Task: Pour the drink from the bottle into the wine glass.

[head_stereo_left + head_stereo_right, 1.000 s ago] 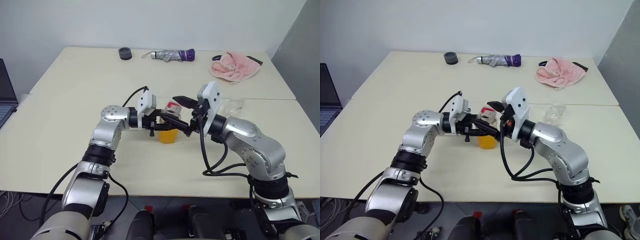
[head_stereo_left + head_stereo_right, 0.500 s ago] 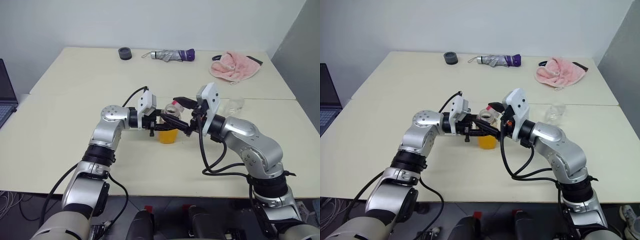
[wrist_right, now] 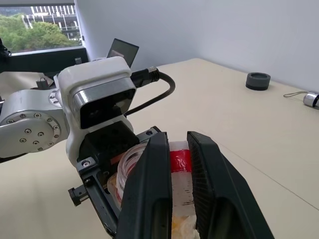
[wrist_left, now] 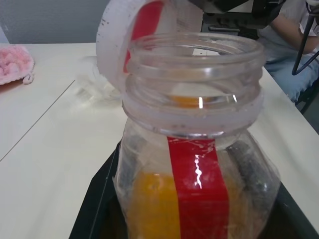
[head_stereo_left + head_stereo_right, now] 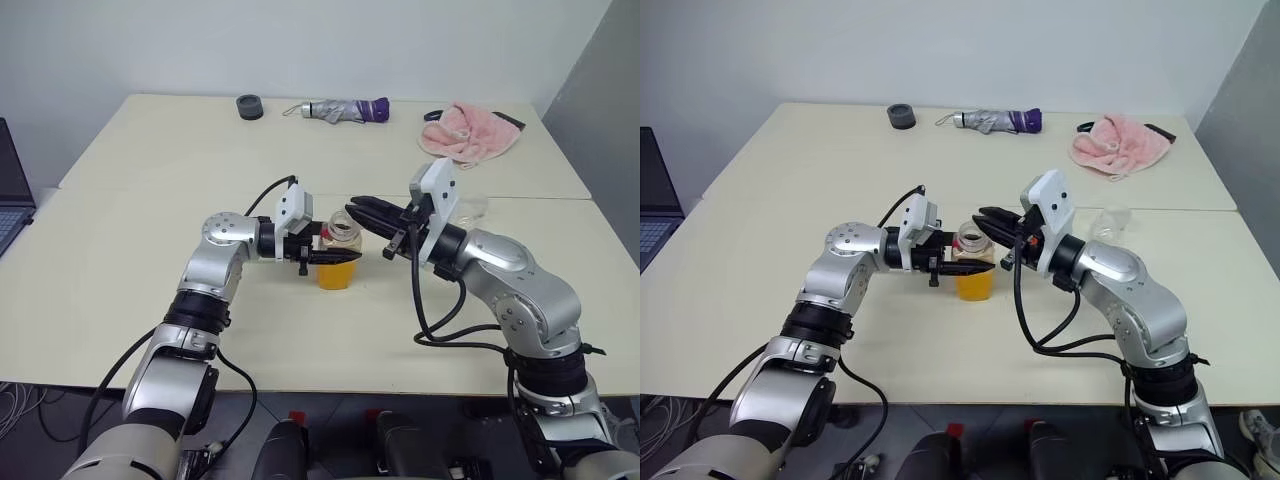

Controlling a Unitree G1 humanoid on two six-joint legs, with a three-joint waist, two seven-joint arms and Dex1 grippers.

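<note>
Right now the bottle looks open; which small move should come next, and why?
Probably carry the bottle toward the wine glass. The left gripper holds the bottle, its cap is off, the mouth is clear, and the right gripper, jaws shut, is off the bottle.

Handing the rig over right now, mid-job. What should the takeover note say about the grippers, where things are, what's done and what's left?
Left gripper: shut on the bottle, which is held upright, above the table.
Right gripper: shut, empty, tips beside the bottle's mouth.
Cap: off the bottle.
Drink: orange, in the bottle's lower part.
Wine glass: on the table, to the robot's right of the bottle, looks empty.
Done: bottle gripped and opened.
Left: bring the bottle to the glass and pour.
</note>
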